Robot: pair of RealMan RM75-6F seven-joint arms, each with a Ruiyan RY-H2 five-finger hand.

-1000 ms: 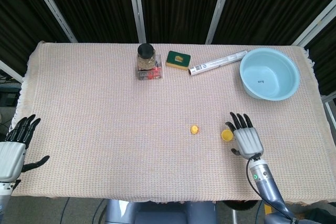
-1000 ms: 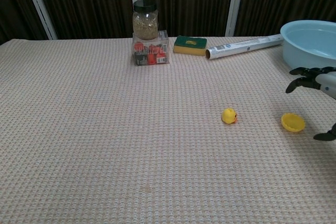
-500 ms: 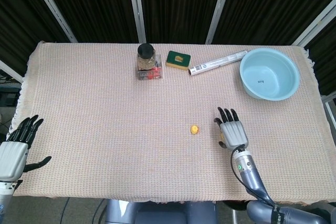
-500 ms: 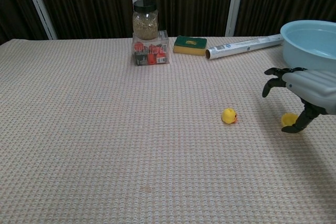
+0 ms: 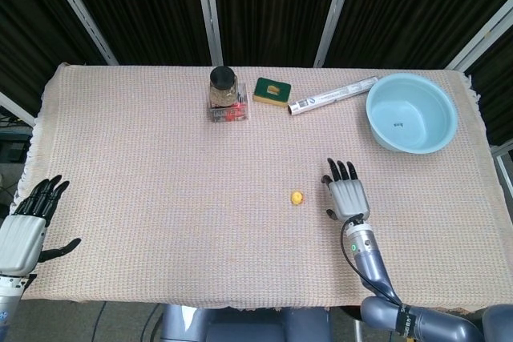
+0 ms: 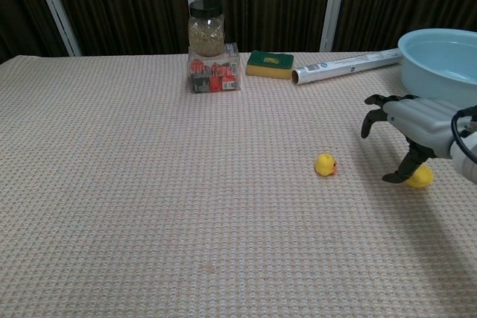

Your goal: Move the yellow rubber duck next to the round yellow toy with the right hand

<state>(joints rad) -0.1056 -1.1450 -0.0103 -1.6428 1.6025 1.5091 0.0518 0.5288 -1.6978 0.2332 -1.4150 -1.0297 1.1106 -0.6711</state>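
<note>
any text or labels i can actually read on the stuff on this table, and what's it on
None can be read.
Foil roll: dark print along its side, too small to read.
Clear box under the jar: red and white marks, blurred.
Green sponge: a yellow patch, no letters discernible.
Blue basin: a small dark mark inside, unreadable.

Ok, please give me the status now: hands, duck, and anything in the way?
Right robot hand open, holding nothing, above the round yellow toy. Left robot hand open at table edge. Duck untouched on the cloth. Path between them clear.
</note>
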